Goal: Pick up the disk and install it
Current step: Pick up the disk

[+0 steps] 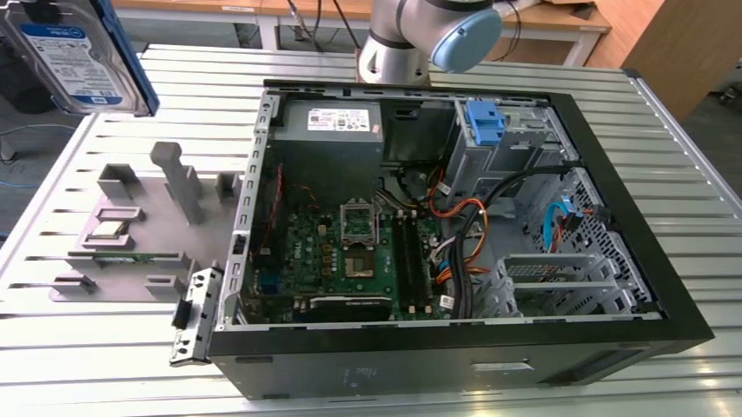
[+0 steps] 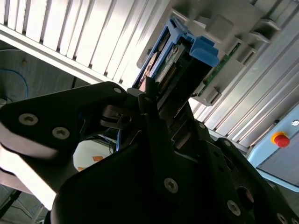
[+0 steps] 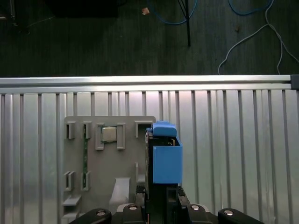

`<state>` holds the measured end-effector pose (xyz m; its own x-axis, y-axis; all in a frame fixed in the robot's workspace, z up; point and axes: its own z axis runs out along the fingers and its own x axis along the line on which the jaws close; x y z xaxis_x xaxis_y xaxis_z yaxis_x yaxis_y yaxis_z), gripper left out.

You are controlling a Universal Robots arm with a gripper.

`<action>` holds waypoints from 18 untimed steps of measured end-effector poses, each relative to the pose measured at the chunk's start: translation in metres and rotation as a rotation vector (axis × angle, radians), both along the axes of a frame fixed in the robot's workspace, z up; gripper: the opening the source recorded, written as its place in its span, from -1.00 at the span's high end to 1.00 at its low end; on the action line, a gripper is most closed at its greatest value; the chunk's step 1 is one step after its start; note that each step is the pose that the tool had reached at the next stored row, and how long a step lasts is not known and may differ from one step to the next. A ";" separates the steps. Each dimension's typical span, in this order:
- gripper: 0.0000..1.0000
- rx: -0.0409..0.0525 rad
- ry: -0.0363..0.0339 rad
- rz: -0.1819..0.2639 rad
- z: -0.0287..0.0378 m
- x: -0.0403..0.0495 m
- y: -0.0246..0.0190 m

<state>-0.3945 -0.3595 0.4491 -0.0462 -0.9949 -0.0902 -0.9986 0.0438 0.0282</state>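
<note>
The disk [image 1: 76, 61], a silver-black drive with a blue-and-white label in a blue carrier frame, hangs high at the exterior view's far left, above the table's edge. In both wrist views my gripper [image 3: 159, 189] [image 2: 156, 109] is shut on the disk [image 3: 166, 158] [image 2: 180, 60], which stands out from the black fingers [image 2: 149, 121] with its blue handle end farthest from them. Below the disk lies the grey fixture plate [image 3: 107, 158]. The open computer case [image 1: 464, 217] sits to the exterior view's right of the plate.
The grey fixture plate [image 1: 128, 234] has upright posts and holds small parts. Inside the case are a metal drive cage with a blue bracket [image 1: 485, 122], a grey power supply [image 1: 330, 122], the motherboard [image 1: 347, 252] and cables. The arm's base [image 1: 418, 39] stands behind the case.
</note>
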 end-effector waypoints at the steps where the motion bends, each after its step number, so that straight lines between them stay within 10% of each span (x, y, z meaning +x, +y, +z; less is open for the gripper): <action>1: 0.30 0.0000 0.0000 0.000 0.0009 0.0000 0.0000; 18: 0.30 0.0001 -0.0002 0.000 0.0190 0.0000 0.0000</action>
<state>-0.3946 -0.3595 0.4681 -0.0462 -0.9948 -0.0903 -0.9986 0.0438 0.0280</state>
